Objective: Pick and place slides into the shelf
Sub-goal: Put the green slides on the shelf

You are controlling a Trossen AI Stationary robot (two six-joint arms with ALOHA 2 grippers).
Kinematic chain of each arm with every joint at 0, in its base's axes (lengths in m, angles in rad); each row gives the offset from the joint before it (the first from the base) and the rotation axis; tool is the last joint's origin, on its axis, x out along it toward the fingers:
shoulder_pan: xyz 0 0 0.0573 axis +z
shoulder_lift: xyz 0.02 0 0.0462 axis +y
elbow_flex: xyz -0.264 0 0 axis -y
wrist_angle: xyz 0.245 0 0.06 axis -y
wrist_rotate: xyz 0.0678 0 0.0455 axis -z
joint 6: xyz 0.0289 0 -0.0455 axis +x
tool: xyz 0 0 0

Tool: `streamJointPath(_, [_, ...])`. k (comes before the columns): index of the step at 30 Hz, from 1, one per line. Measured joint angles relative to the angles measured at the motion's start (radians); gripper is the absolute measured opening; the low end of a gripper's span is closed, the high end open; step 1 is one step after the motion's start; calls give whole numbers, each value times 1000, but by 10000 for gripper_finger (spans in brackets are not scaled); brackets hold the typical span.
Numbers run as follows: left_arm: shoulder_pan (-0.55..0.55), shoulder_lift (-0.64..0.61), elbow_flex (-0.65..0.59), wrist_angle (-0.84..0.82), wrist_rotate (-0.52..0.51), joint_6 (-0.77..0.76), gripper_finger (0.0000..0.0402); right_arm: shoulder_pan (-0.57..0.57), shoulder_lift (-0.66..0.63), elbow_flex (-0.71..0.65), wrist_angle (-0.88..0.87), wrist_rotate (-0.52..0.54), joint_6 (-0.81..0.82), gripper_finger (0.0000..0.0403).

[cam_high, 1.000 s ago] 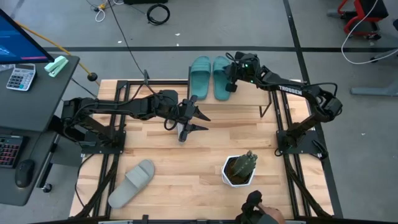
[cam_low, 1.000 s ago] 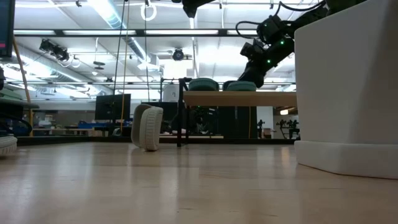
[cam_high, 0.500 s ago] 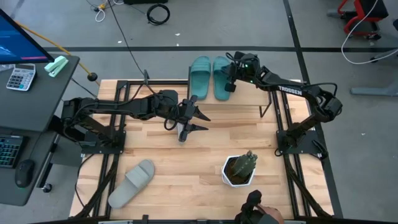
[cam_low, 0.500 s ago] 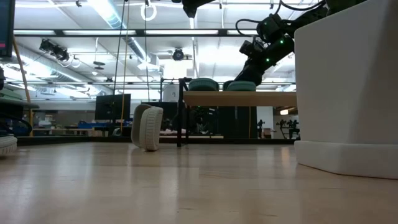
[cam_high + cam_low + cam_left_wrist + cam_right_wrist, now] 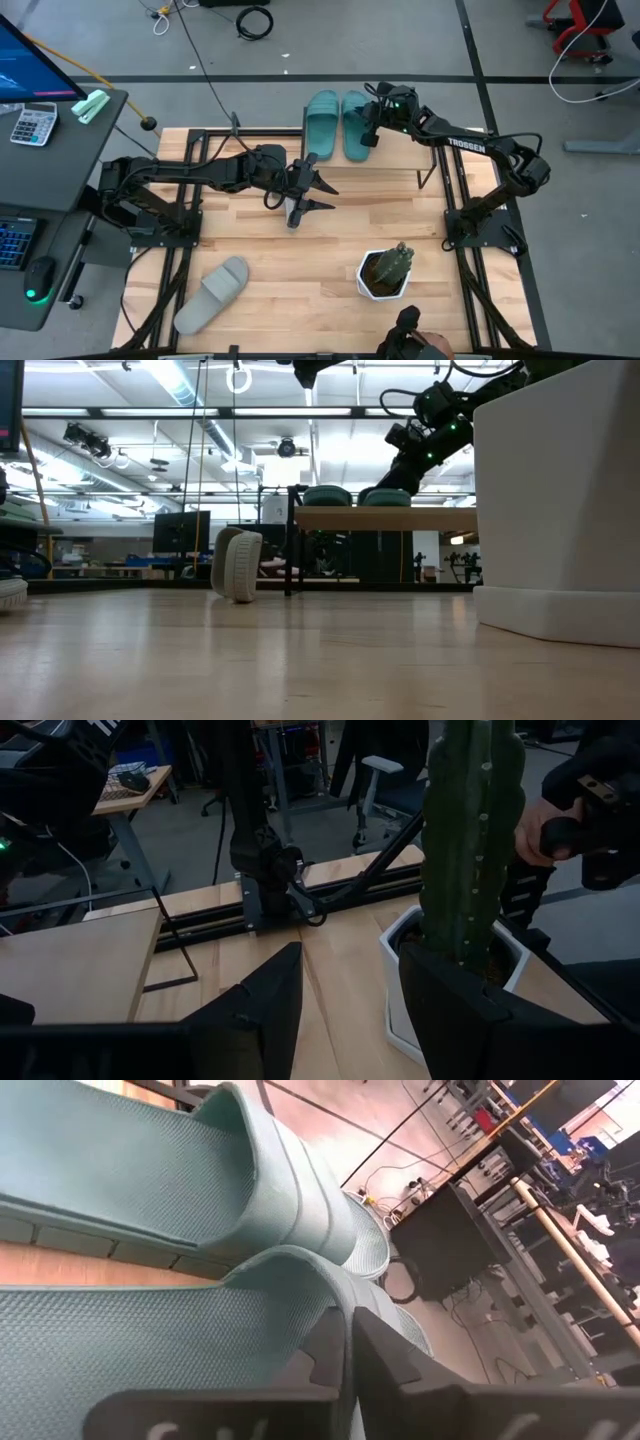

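Two teal slides (image 5: 322, 122) (image 5: 355, 120) lie side by side, soles down, on the shelf (image 5: 385, 518) at the table's far edge. My right gripper (image 5: 370, 137) (image 5: 350, 1342) is shut, slanting down onto the right-hand one. A grey slide (image 5: 237, 564) stands on its edge near the table's middle (image 5: 292, 213). Another grey slide (image 5: 213, 293) lies flat at the near left. My left gripper (image 5: 322, 194) (image 5: 350, 990) hangs open above the middle of the table, nothing between its fingers. My right gripper's shut fingertips (image 5: 335, 1342) lie at the strap (image 5: 290, 1275) of the right-hand teal slide. They come slanting down from the table's right. I cannot tell whether they touch it. The slide lies flat on the shelf.
A white pot with a cactus (image 5: 385, 272) (image 5: 460, 870) stands at the near right. A person's hand (image 5: 415, 342) shows at the near edge. Bare wood lies between the pot and the flat grey slide.
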Motion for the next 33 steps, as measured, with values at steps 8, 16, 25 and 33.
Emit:
streamJointPath(8, [0,0,0,0,0,0,173,0,0,0,2,-1,16,13])
streamJointPath(16, [0,0,0,0,0,0,173,0,0,0,4,-11,22,7])
streamJointPath(25, [0,0,0,0,0,0,174,1,0,0,4,-41,30,43])
streamJointPath(33, [0,0,0,0,0,0,173,1,-1,0,-7,-69,30,77])
